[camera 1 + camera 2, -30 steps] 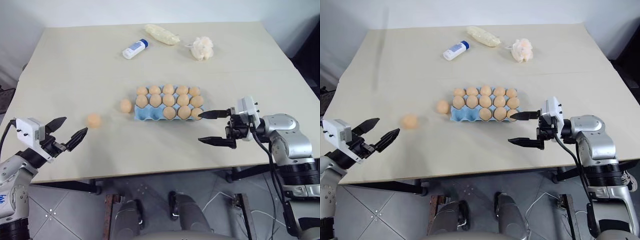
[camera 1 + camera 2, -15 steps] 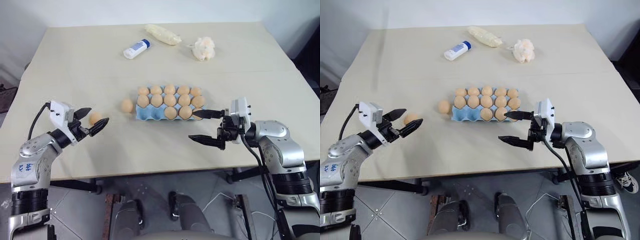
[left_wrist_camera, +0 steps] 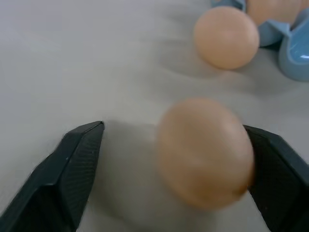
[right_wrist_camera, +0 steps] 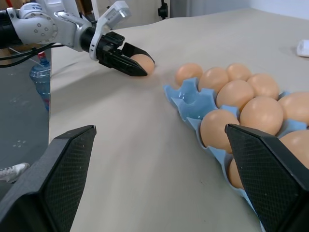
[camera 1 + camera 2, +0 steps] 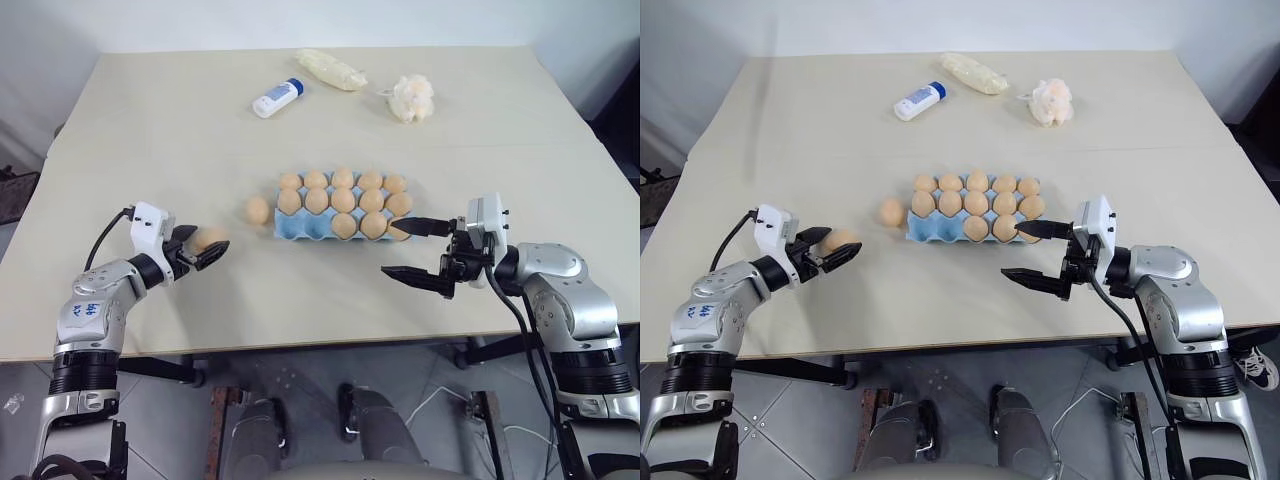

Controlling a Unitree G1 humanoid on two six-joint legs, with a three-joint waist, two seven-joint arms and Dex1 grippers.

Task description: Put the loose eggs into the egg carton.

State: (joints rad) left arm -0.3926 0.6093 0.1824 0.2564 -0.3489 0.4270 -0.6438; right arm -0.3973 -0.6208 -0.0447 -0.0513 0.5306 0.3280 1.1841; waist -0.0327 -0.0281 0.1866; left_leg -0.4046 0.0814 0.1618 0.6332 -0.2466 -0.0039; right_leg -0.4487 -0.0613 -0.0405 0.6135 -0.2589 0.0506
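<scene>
my left gripper (image 3: 174,179) has matt black fingers with a fine cross-hatched pad texture. the egg (image 3: 205,152) between them is smooth and matt, tan. the egg carton (image 4: 193,104) looks like moulded plastic, light blue, smooth and slightly glossy. the table (image 5: 300,140) top is smooth, matt beige. at the far side, the bottle (image 5: 273,98) looks like glossy white plastic; the puff (image 5: 412,97) looks fluffy.

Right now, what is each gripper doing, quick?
Left gripper: open around a loose egg, not clamped.
Right gripper: open, empty.
</scene>
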